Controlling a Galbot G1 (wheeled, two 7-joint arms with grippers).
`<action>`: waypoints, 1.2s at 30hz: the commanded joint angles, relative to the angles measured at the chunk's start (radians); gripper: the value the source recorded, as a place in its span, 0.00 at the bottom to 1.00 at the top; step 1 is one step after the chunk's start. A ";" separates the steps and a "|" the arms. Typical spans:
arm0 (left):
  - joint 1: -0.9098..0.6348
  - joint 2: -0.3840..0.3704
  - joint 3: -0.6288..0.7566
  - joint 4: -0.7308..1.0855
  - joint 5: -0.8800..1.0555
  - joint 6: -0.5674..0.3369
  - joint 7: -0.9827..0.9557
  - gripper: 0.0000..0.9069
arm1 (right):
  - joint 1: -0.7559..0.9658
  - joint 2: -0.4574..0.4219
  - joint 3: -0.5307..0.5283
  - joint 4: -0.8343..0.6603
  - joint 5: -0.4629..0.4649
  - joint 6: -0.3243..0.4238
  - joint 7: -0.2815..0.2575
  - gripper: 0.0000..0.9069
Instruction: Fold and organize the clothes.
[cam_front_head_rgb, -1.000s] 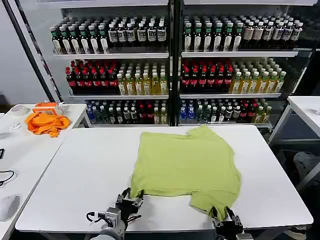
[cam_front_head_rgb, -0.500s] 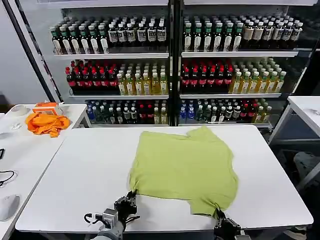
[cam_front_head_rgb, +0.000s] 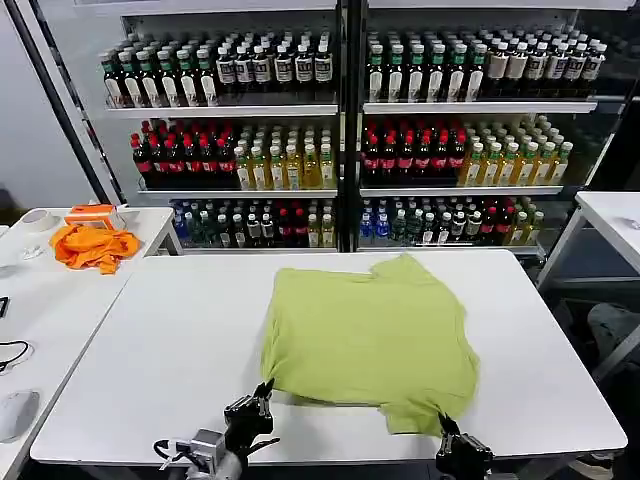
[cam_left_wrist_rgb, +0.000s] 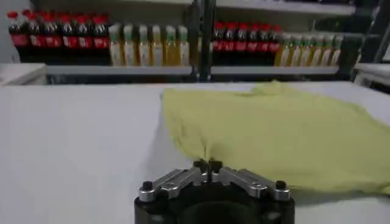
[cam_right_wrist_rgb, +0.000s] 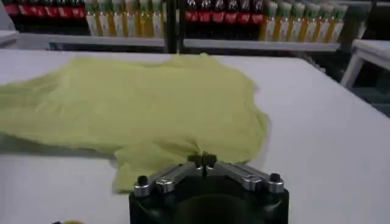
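1. Head view: a lime yellow-green T-shirt (cam_front_head_rgb: 370, 335) is spread over the white table (cam_front_head_rgb: 150, 340), in the middle-to-right part of the top. Its near hem sits close to the table's near edge.
2. Head view: the left gripper (cam_front_head_rgb: 262, 392) is at the shirt's near left corner. The right gripper (cam_front_head_rgb: 444, 428) is at the near right corner, by the table's edge.
3. Head view: an orange cloth (cam_front_head_rgb: 93, 245) lies on the side table (cam_front_head_rgb: 60, 300) to the left, well apart from the shirt. Drink shelves (cam_front_head_rgb: 340, 140) stand behind.
4. Left wrist view: the left gripper (cam_left_wrist_rgb: 207, 164) has its fingers pressed together, pinching a small raised peak of the T-shirt (cam_left_wrist_rgb: 280, 131) at its edge. Only the far part of the shirt lies flat on the table (cam_left_wrist_rgb: 73, 146).
5. Right wrist view: the right gripper (cam_right_wrist_rgb: 204, 160) is likewise clenched on the edge of the T-shirt (cam_right_wrist_rgb: 140, 100), fingertips meeting over the cloth. The table (cam_right_wrist_rgb: 329, 134) lies bare beside the shirt.
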 joint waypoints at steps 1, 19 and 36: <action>0.120 -0.001 -0.023 -0.172 0.002 -0.014 -0.002 0.03 | -0.039 -0.007 0.020 0.082 -0.008 0.000 -0.002 0.00; 0.010 0.015 -0.027 -0.024 -0.031 -0.023 -0.017 0.03 | 0.318 -0.081 -0.059 -0.164 0.082 0.003 -0.012 0.00; -0.163 0.043 0.007 0.164 -0.079 -0.033 -0.044 0.03 | 0.520 -0.117 -0.189 -0.364 0.047 0.009 -0.010 0.00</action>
